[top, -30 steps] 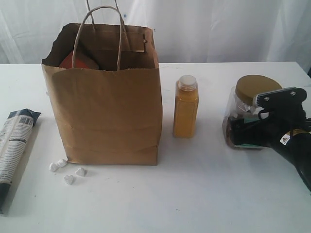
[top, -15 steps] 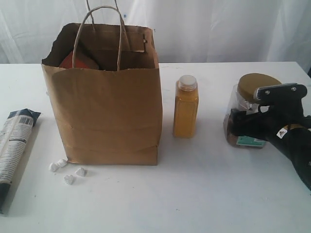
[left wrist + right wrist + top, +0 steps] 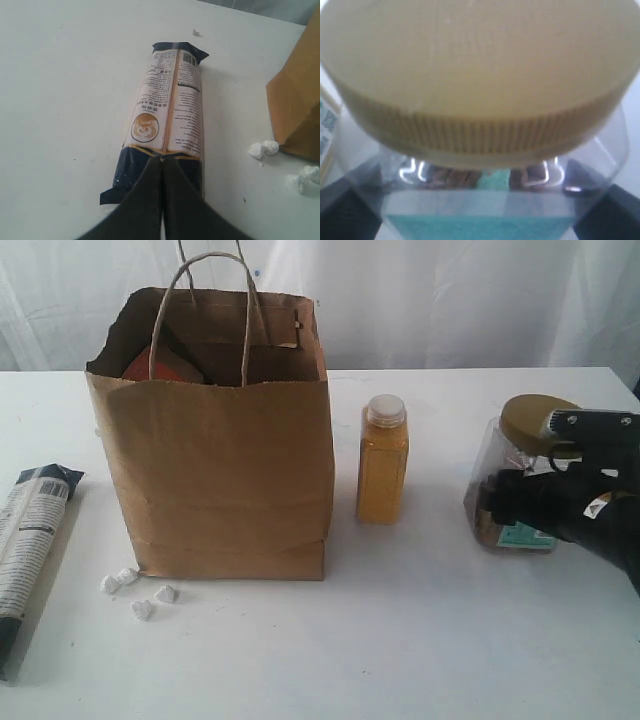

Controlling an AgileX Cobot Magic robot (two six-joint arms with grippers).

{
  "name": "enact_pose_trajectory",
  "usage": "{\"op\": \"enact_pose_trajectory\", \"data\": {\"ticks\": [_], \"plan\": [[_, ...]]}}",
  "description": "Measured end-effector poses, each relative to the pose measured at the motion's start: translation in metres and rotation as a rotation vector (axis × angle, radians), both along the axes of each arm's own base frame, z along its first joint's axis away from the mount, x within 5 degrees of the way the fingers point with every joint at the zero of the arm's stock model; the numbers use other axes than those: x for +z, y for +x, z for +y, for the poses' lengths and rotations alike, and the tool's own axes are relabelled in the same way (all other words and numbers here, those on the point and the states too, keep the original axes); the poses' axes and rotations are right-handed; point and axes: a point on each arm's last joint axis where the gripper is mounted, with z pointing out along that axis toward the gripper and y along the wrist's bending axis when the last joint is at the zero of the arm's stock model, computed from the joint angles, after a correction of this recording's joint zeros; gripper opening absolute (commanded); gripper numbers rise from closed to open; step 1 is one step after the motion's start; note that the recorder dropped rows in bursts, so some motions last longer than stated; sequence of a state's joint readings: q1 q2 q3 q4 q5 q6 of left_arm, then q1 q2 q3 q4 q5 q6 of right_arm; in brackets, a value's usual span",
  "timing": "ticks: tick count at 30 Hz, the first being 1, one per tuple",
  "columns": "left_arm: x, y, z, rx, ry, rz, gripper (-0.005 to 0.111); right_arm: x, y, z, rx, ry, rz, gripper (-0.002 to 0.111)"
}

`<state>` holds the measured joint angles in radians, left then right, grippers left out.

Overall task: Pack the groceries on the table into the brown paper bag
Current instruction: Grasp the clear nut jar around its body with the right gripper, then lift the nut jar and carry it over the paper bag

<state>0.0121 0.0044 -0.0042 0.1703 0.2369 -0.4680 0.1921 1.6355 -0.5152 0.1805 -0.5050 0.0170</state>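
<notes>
- at the right end of the bench (image 3: 420, 640), the right fingers (image 3: 520, 495) are clamped on the sides of the jar (image 3: 505, 470), just under its gold lid.
- the jar leans; whether its base touches the bench i cannot tell.
- the orange bottle (image 3: 382, 460) stands upright between jar and bag, just beside the bag.
- the brown paper bag (image 3: 225, 480) stands open left of the middle, with a red-labelled pouch (image 3: 165, 365) showing inside.
- white lumps (image 3: 140, 590) lie by its front left corner.
- the long package (image 3: 167, 115) lies flat at the far left.
- the left fingers (image 3: 161, 159) are pinched together on nothing, tips over the package's dark end.
</notes>
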Motion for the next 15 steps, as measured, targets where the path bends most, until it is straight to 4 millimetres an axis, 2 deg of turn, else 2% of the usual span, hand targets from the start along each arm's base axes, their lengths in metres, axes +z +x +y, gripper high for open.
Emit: {"op": "enact_pose_trajectory", "data": {"ticks": [5,8,15], "plan": [[0.000,0.000,0.000,0.000,0.000,0.000,0.000,0.041,-0.017,-0.001,0.021,0.024,-0.030,0.000],[0.000,0.000,0.000,0.000,0.000,0.000,0.000,0.059,-0.028,-0.002,0.050,0.003,-0.043,0.000],[0.000,0.000,0.000,0.000,0.000,0.000,0.000,0.075,-0.051,-0.003,0.095,-0.008,0.033,0.000]]}}
